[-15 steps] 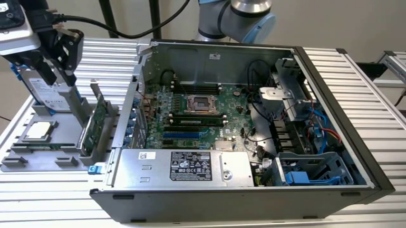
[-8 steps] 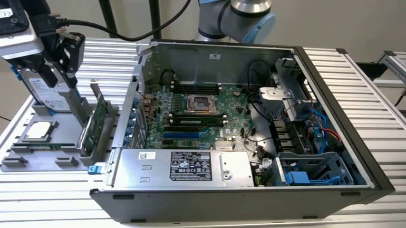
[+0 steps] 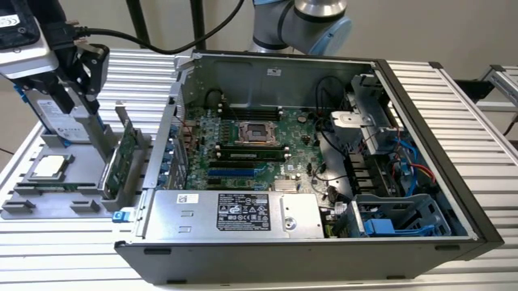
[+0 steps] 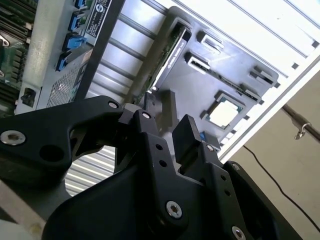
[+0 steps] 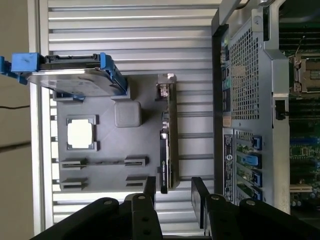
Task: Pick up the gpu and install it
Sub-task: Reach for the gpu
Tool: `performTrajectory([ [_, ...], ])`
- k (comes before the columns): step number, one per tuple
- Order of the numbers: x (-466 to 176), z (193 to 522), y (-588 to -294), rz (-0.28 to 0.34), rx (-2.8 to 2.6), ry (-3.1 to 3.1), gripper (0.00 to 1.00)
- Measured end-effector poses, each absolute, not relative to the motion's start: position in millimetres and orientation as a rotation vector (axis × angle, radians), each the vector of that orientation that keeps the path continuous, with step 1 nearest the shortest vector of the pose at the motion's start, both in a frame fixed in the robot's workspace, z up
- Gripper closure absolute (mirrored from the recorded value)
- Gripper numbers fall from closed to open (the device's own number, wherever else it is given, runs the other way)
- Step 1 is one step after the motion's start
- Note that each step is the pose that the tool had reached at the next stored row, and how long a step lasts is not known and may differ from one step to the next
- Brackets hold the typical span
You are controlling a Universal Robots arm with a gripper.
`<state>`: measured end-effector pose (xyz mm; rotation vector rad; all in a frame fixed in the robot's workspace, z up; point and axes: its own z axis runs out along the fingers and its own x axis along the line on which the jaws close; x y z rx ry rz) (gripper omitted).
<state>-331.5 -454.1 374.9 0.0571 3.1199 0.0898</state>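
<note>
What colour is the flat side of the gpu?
Green. The gpu shows it best in the exterior view.

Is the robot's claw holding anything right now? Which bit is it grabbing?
Nothing. The gripper is open and empty, near the graphics card standing on edge in the gray tray.

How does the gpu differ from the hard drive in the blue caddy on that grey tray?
The gpu shows a green circuit board; the hard drive is silver with blue caddy edges. Seen edge-on in the first wrist view, the gpu is thinner than the hard drive. The gpu stands on the tray's side next to the computer case; the hard drive stands farther from it. Both stand on edge in the grey tray.
</note>
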Motion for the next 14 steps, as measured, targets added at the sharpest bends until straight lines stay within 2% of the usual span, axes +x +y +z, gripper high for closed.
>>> performTrajectory([
  [14, -331.5, 369.2, -454.1, 0.090, 0.056, 3.120, 0.00],
])
